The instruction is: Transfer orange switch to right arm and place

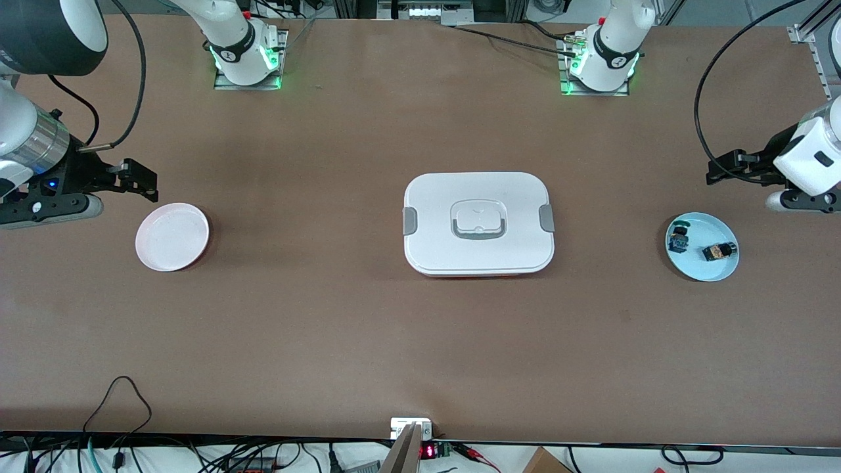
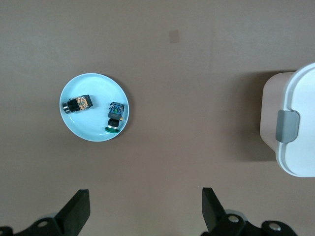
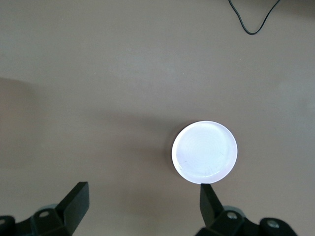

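Observation:
The orange switch [image 1: 718,251] [image 2: 78,104], a tiny black part with an orange-yellow top, lies on a light blue plate [image 1: 703,270] [image 2: 93,130] at the left arm's end of the table. My left gripper [image 1: 726,168] [image 2: 145,201] hangs open over bare table beside that plate, holding nothing. At the right arm's end, my right gripper [image 1: 142,179] [image 3: 144,194] is also open and empty, over bare table next to a pale pink plate [image 1: 172,236] [image 3: 204,152] with nothing on it.
A tiny blue-and-green part [image 1: 680,240] [image 2: 114,118] shares the blue plate with the switch. A white lidded box [image 1: 478,223] [image 2: 295,123] with grey clips sits mid-table. A black cable loop [image 1: 125,394] [image 3: 251,19] lies at the table edge nearest the front camera.

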Motion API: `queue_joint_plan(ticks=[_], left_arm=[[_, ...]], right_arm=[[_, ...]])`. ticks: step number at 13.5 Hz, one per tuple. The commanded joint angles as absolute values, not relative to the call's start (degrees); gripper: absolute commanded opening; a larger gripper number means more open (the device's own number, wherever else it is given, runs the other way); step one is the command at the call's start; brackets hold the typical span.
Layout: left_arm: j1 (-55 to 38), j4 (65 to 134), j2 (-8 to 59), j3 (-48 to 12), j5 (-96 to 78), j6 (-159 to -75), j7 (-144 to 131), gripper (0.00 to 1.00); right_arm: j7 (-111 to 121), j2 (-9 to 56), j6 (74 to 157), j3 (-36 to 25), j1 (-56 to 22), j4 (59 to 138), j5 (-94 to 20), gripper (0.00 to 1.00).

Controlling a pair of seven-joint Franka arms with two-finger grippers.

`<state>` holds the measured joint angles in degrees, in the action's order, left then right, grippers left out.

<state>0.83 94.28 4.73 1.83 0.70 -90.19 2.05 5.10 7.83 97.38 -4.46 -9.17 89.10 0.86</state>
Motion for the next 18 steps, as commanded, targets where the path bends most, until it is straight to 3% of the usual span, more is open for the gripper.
queue_joint_plan(ticks=[1,3,6,11,18], left_arm=[[1.7,90.0,8.0,2.2,1.5,-88.0,-0.4,1.0],[3.7,83.9,13.3,2.2,1.2,-87.0,-0.6,1.0],[6.1,80.2,20.1,2.2,1.2,-87.2,-0.5,1.0],[12.4,81.8,24.8,2.2,2.5,-88.3,-0.4,1.0],[17.5,98.0,25.8,2.2,5.5,-117.8,0.1,1.0]], right_arm=[[4.8,8.3,97.4,-4.5,-9.4,88.1,0.8,1.0],[4.9,8.3,97.4,-4.4,-9.4,88.1,0.8,1.0],[4.8,8.8,99.0,-4.4,-9.8,88.1,0.7,1.0],[4.9,8.8,99.1,-4.4,-9.8,88.0,0.8,1.0],[5.1,8.8,99.1,-4.4,-9.8,88.0,0.9,1.0]])
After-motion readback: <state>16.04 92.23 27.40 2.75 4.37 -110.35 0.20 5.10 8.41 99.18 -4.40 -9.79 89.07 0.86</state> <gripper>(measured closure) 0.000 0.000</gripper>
